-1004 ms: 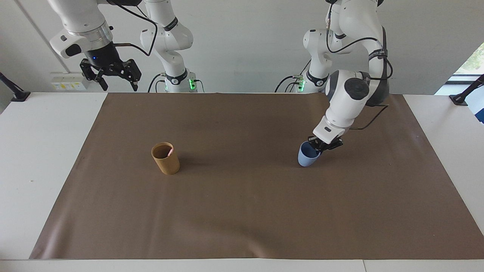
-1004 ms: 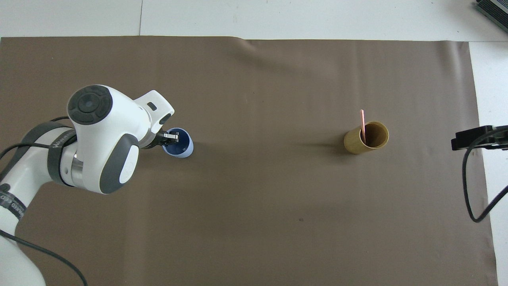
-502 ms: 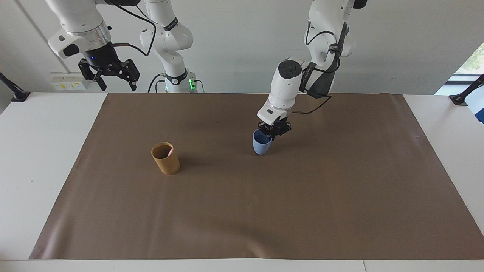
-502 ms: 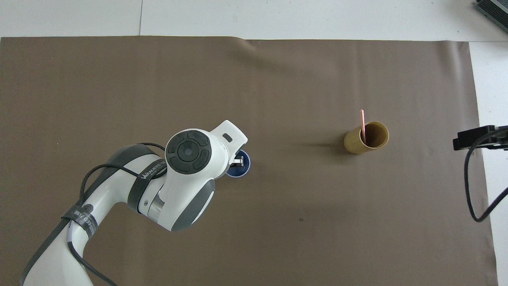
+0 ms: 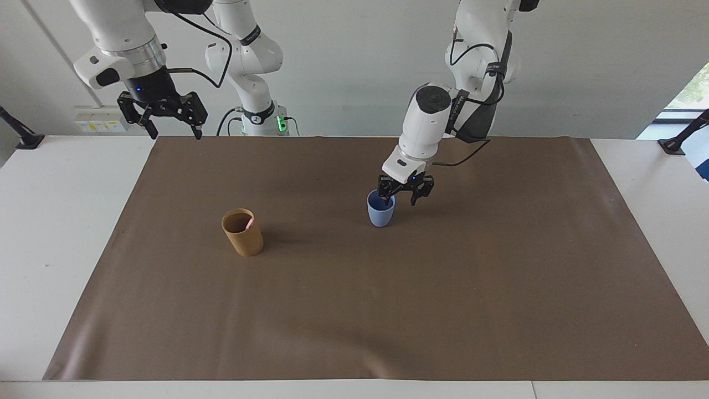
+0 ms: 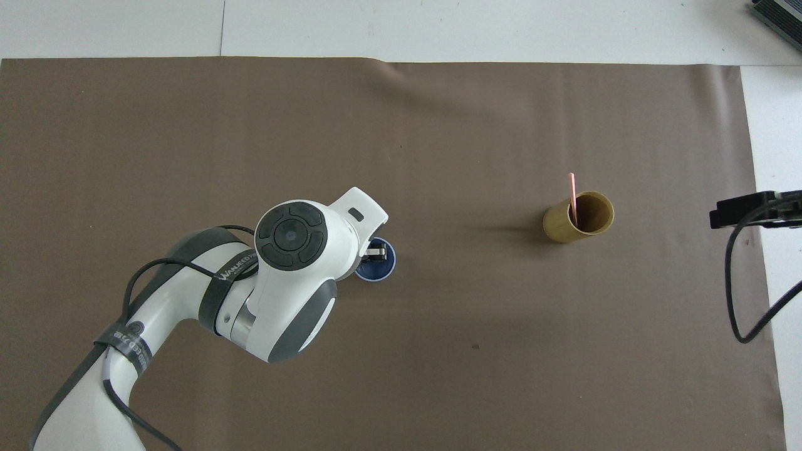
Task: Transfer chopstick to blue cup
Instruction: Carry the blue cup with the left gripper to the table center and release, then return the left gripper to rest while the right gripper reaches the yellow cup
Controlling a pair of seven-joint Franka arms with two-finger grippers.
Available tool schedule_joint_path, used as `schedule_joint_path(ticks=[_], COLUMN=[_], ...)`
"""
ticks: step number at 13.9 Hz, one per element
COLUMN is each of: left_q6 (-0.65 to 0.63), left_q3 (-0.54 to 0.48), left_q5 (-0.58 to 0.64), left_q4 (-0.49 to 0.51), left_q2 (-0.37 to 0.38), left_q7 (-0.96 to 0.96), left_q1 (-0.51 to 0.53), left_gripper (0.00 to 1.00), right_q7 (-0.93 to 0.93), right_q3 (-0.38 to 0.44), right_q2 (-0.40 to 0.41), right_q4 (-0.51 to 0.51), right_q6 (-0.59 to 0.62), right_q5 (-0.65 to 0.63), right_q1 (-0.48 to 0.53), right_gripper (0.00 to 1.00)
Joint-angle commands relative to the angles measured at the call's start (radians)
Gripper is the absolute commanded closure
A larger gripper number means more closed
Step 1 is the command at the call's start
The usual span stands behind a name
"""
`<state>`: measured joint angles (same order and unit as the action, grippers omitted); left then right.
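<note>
The blue cup (image 5: 381, 211) (image 6: 380, 269) stands upright near the middle of the brown mat. My left gripper (image 5: 400, 196) hangs open just over its rim, one finger above the cup's mouth and the other outside the rim toward the left arm's end. In the overhead view the wrist hides most of that gripper. A pink chopstick (image 6: 572, 196) (image 5: 250, 223) leans in the tan-brown cup (image 5: 242, 233) (image 6: 579, 217), which is toward the right arm's end. My right gripper (image 5: 160, 117) (image 6: 745, 210) waits open, high over the mat's edge at that end.
The brown mat (image 5: 354, 310) covers most of the white table (image 5: 55, 221). The left arm's forearm (image 6: 188, 313) reaches over the mat from the robots' side. A cable (image 6: 736, 300) loops above the right gripper.
The left gripper carried the blue cup from the left arm's end to the middle of the mat, then opened and let go of its rim. The right gripper barely moved.
</note>
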<state>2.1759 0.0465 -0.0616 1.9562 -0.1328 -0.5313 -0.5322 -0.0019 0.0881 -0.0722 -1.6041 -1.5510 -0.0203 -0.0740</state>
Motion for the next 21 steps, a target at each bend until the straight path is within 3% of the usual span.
schedule_joint_path(ticks=[1, 6, 9, 13, 15, 21], left_q6=[-0.112, -0.296, -0.466, -0.628, -0.698, -0.772], left_q3=[-0.005, -0.007, -0.007, -0.007, -0.008, -0.008], left_q5=[-0.015, -0.014, -0.007, 0.048, 0.051, 0.046], left_q4=[0.026, -0.002, -0.173, -0.368, -0.454, -0.425], left_q2=[0.129, 0.237, 0.223, 0.191, 0.151, 0.176], left_q7=[0.117, 0.411, 0.556, 0.617, 0.626, 0.619], left_q1=[0.088, 0.28, 0.395, 0.462, 0.465, 0.465], left_gripper=[0.0, 0.0, 0.0, 0.0, 0.0, 0.0], right_q7=[0.0, -0.286, -0.539, -0.804, -0.831, -0.826], right_q3=[-0.004, -0.004, -0.008, -0.007, -0.008, -0.007], right_q2=[-0.024, -0.009, 0.012, 0.087, 0.133, 0.216], right_q4=[-0.066, -0.164, -0.235, -0.254, -0.254, -0.252], right_q6=[-0.049, -0.187, -0.337, -0.46, -0.521, -0.656], right_q5=[0.023, 0.138, 0.248, 0.307, 0.367, 0.376], right_q1=[0.002, 0.002, -0.003, -0.044, -0.049, -0.093], right_gripper=[0.0, 0.0, 0.0, 0.0, 0.0, 0.0])
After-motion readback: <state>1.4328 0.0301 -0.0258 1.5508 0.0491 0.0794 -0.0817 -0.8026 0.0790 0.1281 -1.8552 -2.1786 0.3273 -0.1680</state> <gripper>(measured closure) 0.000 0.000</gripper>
